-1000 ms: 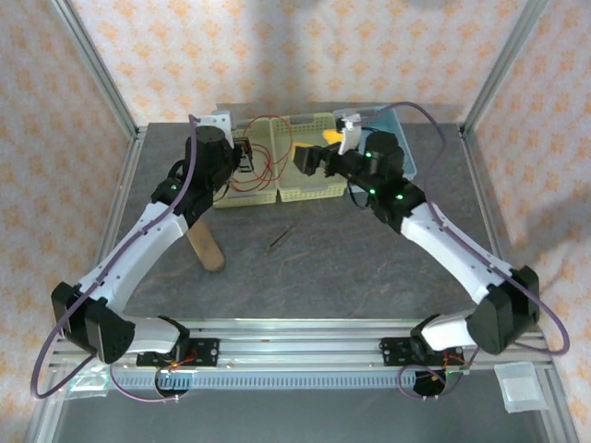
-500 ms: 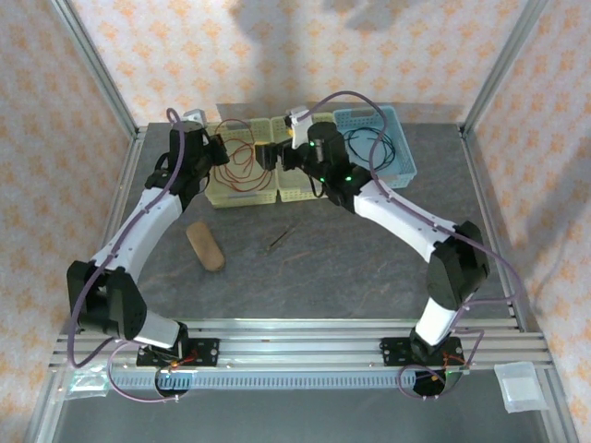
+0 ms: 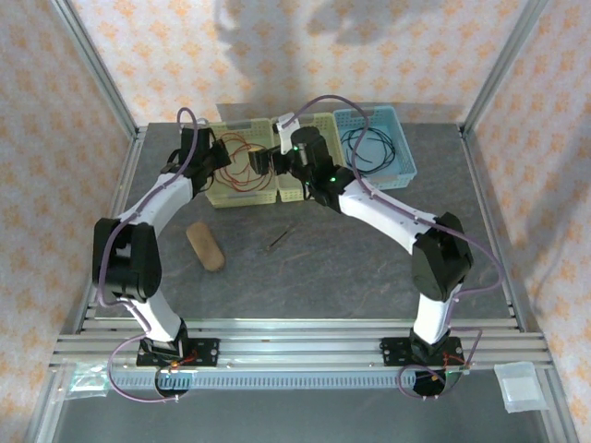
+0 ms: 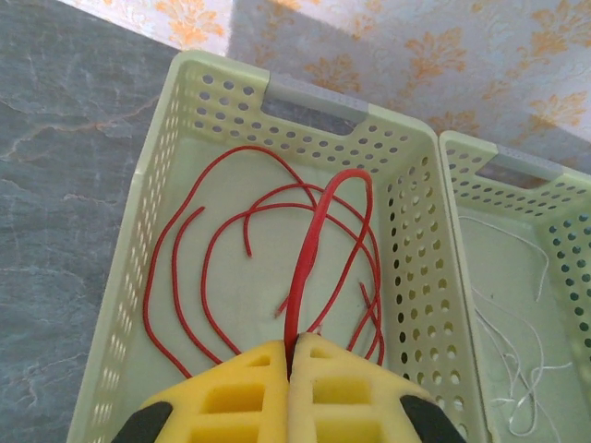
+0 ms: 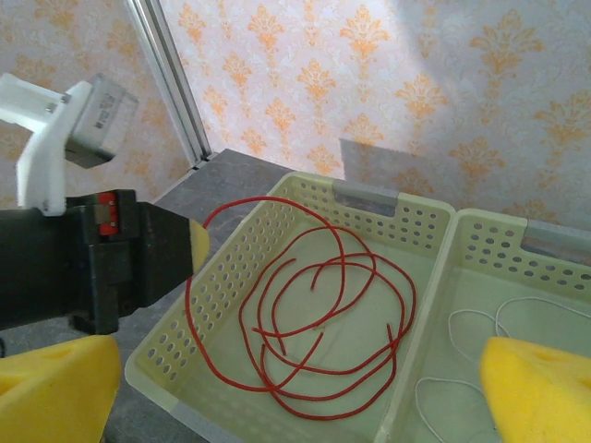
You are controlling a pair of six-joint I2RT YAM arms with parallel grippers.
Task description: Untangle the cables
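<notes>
The red cable [image 4: 319, 221] lies in loose loops in the left pale-yellow basket [image 4: 314, 97]. One strand rises from it to my left gripper [image 4: 295, 343], whose yellow fingers are shut on it. In the top view the left gripper [image 3: 224, 152] hangs over that basket's left side. Just right of it, above the same basket, is my right gripper [image 3: 261, 161]. The right gripper [image 5: 300, 397] stands wide open over the red cable [image 5: 412, 297] with nothing between its fingers. A whitish cable [image 5: 450, 323] lies in the middle basket [image 4: 517, 166]. A black cable [image 3: 369, 148] is in the blue basket [image 3: 406, 171].
The three baskets stand side by side at the table's far edge. A tan oval block [image 3: 205, 246] and a short dark stick [image 3: 282, 238] lie on the grey tabletop in front of them. Metal frame posts rise at the sides.
The right gripper has swung left from the middle basket to over the left basket. Both arms have stretched farther forward. The left gripper has kept its hold on the red cable.
</notes>
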